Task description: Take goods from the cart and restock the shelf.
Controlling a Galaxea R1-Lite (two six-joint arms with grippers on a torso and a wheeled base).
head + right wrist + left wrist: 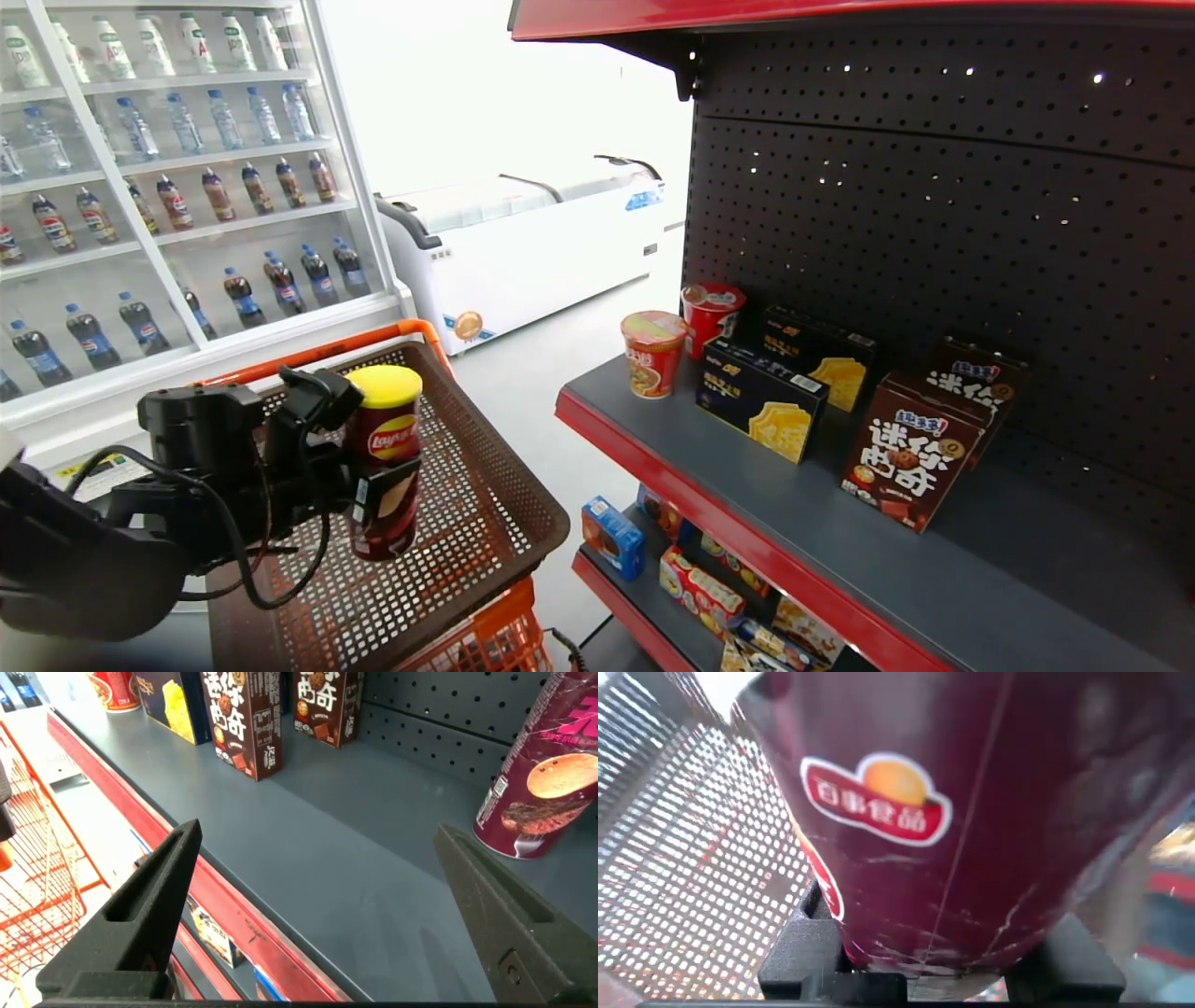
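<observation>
The left jaws are closed on the dark red chips can, which is upright above the cart basket. To do this step well, I think the can should travel level to the free part of the shelf, where the right jaws hang wide open. The can's label shows a red-and-yellow logo, and the brown boxes carry white Chinese characters.

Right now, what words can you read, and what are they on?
Held can: a brand logo, which I don't read out.
Brown boxes: big white characters, not read out.
Black boxes: print too small.
Cups: too small.
Bottles: labels too small.
</observation>
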